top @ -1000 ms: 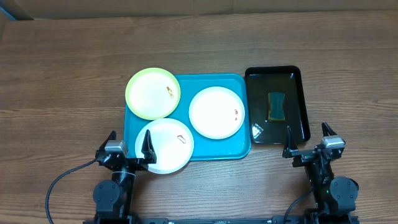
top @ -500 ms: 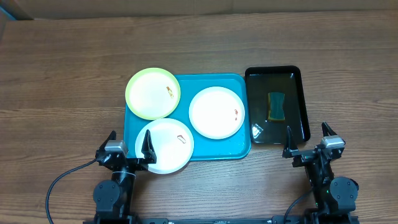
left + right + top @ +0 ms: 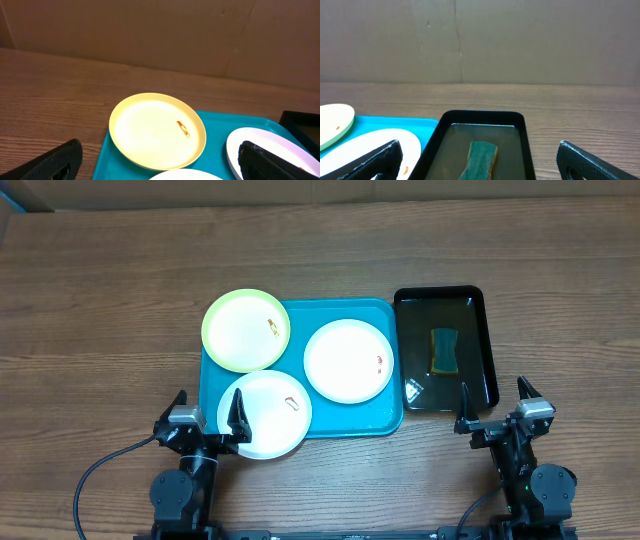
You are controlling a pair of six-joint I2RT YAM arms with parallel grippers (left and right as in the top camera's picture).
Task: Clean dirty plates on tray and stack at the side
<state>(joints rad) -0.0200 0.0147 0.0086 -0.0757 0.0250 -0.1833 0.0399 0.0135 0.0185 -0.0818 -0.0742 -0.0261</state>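
Three plates lie on the turquoise tray [image 3: 352, 420]: a yellow-green one [image 3: 246, 330] overhanging its back left corner, a white one [image 3: 348, 360] on the right, and another white one [image 3: 268, 414] overhanging the front edge. Each carries a small reddish smear. My left gripper [image 3: 208, 412] stands open at the front, its right finger over the near white plate. In the left wrist view the yellow-green plate [image 3: 156, 130] lies ahead between the fingers [image 3: 55, 162]. My right gripper [image 3: 494, 412] stands open just in front of the black tray, holding nothing.
A glossy black tray [image 3: 440, 292] holding shallow liquid and a green sponge [image 3: 444, 350] sits right of the turquoise tray. The right wrist view shows the sponge [image 3: 481, 159] straight ahead. Bare wooden table lies left, right and behind; a cardboard wall stands at the back.
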